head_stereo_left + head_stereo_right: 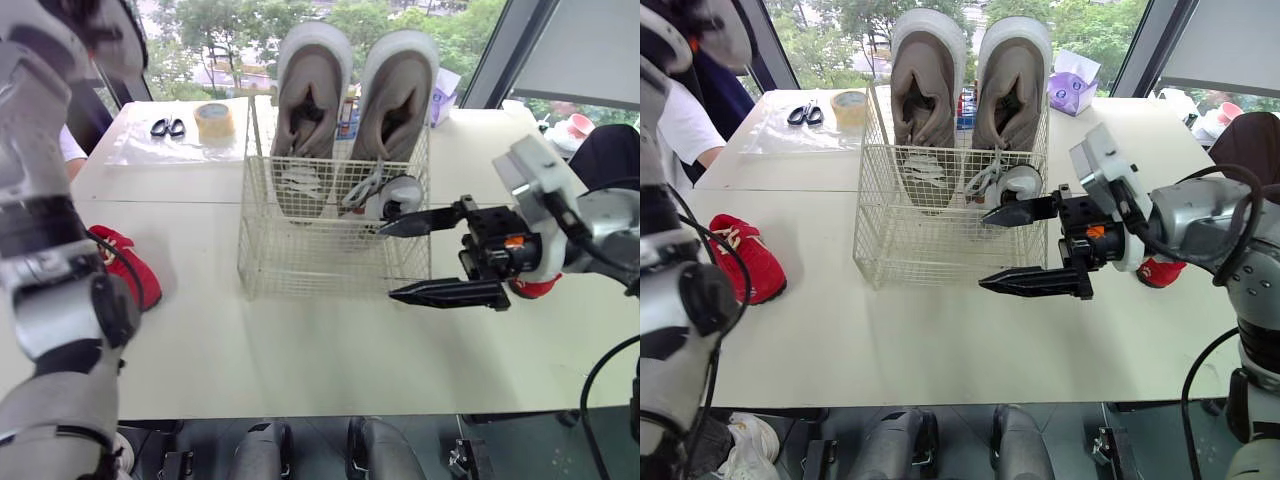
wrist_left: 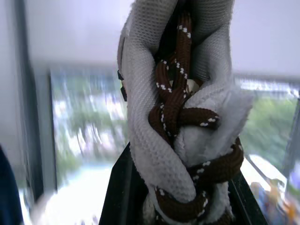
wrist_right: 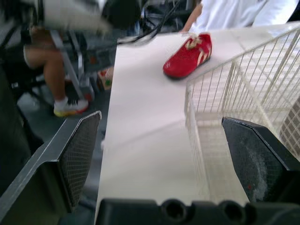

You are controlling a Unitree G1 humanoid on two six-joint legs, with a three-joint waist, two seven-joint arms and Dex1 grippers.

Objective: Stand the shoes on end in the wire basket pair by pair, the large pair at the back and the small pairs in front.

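Bench (image 1: 300,360) top is pale, flat and matte. Just behind its front edge the right end effector (image 1: 983,250) hangs wide and holds nothing, its tips pointing at the front right corner of the wire basket (image 1: 900,250), which stands mid-bench. 1 red shoe (image 1: 750,262) lies near the left edge; a 2nd red shoe (image 1: 1160,272) peeps out behind the right wrist, toward the right edge. The left end effector (image 2: 180,180) is clamped on a white mesh shoe (image 2: 140,93) with brown laces, long axis running up along the fingers. In the basket's front right a small white shoe (image 1: 1012,185) rests, possibly its mate; the front left looks free. Behind it 2 large shoes (image 1: 925,90) stand on end against the back wall. I judge the coming move turns on the held shoe going down, upright, into that free front space, and the left arm, on the bench's left side, is the nearer one. Toward the far left corner lie scissors (image 1: 168,127) and a tape roll (image 1: 214,120); a purple packet (image 1: 1072,90) sits at the far edge. A person (image 1: 680,130) sits beyond the left edge, and windows (image 1: 840,30) show trees.
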